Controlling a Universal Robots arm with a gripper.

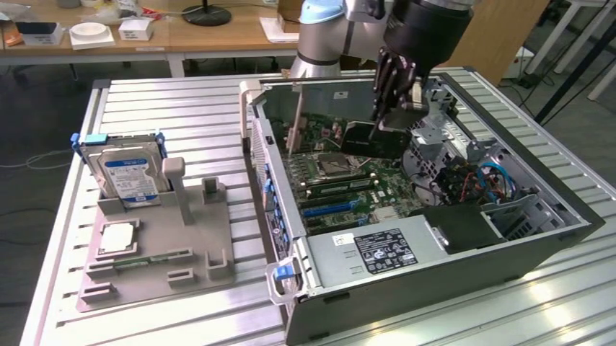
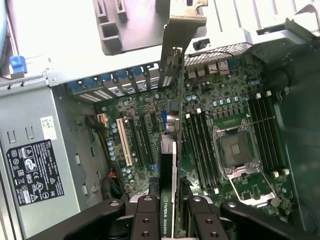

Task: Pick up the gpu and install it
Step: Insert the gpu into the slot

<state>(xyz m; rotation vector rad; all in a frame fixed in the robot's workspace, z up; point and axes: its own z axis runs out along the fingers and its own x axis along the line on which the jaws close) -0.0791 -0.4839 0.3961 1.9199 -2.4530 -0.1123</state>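
1 gripper [image 2: 169,204] holds the gpu [image 2: 168,160], seemingly above the motherboard [image 2: 205,92].

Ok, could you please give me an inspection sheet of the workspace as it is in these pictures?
Surface: slatted metal table, carrying an open computer case.
Job's things: gpu held over the motherboard inside the case; not seated as far as I can see.
Clutter: grey holder with a hard drive and a memory stick.
Grippers: gripper shut on the gpu.
Cables: blue cables inside the case.
Surroundings: wooden desks behind the table.
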